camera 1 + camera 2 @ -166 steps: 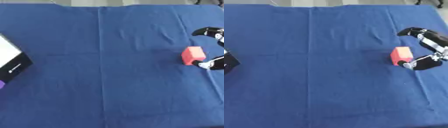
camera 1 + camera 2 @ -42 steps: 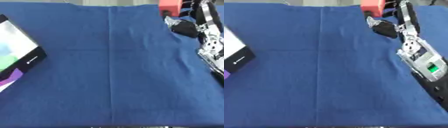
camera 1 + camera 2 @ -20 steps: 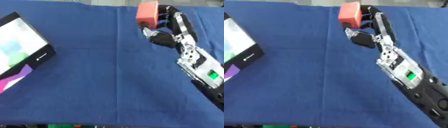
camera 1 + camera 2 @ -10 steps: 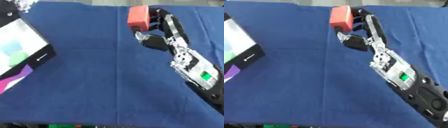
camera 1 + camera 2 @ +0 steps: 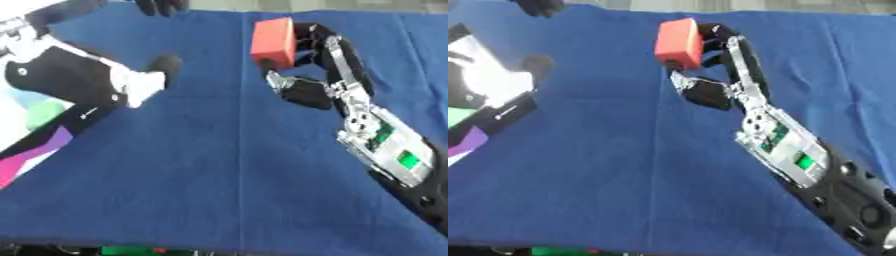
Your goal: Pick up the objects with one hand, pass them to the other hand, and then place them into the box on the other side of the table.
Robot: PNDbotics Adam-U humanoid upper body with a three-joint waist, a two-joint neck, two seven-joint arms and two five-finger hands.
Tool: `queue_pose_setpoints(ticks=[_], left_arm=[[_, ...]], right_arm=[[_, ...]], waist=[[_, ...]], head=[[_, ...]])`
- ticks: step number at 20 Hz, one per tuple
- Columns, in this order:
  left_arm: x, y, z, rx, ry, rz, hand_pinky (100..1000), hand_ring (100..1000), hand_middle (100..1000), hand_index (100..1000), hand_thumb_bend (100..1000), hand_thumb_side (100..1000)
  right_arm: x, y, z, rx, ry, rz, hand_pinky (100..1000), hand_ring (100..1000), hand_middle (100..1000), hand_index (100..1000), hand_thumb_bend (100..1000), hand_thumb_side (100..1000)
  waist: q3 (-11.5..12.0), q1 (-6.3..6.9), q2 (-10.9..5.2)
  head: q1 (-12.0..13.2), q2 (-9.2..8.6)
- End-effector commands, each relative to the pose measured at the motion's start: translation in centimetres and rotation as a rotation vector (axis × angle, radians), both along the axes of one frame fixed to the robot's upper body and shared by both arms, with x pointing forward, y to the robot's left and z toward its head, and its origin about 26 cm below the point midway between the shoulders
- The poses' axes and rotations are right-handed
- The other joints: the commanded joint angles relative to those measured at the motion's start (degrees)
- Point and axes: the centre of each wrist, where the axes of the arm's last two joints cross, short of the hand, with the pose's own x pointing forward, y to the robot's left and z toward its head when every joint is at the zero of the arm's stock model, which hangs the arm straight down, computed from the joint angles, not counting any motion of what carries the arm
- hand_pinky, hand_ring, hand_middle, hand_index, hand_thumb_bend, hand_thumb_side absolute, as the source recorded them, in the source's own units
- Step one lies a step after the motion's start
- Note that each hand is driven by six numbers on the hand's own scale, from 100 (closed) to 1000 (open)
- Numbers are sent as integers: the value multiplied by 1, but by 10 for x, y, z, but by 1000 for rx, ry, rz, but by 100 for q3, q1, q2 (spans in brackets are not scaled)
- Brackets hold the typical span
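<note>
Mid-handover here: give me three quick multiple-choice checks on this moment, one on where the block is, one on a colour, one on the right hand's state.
1. Where is the red block?
A. On the blue cloth
B. Held up by the right hand
C. Inside the box

2. What colour is the table cover?
A. Blue
B. Green
C. Grey

3. The right hand is:
A. Open and idle
B. Shut, empty
C. Shut on the block

Answers: 1 B, its fingers wrap the block above the cloth. 2 A, blue fills both views. 3 C, fingers and thumb curl round the block while the left hand nears.
</note>
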Motion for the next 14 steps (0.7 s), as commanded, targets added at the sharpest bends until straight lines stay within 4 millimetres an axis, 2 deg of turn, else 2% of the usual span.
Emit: queue_pose_setpoints(ticks=[1, 7, 14], left_arm=[[-6, -5, 5, 28, -30, -11, 879, 778, 727, 842, 307, 320], [-10, -14, 4, 58, -46, -28, 878, 782, 732, 836, 391, 328], [-4, -26, -1, 29, -81, 0, 877, 784, 736, 855, 397, 298]], right_arm=[[-1, 3, 4, -28, -30, 21, 621, 708, 468, 463, 100, 100], [-2, 9, 1, -66, -43, 64, 624, 708, 468, 464, 100, 100], [-5, 13, -7, -124, -68, 112, 628, 702, 467, 463, 100, 100]], waist=[[12, 14, -80], [12, 11, -67], [-16, 3, -42]], head=[[22, 25], [50, -12], [130, -35]])
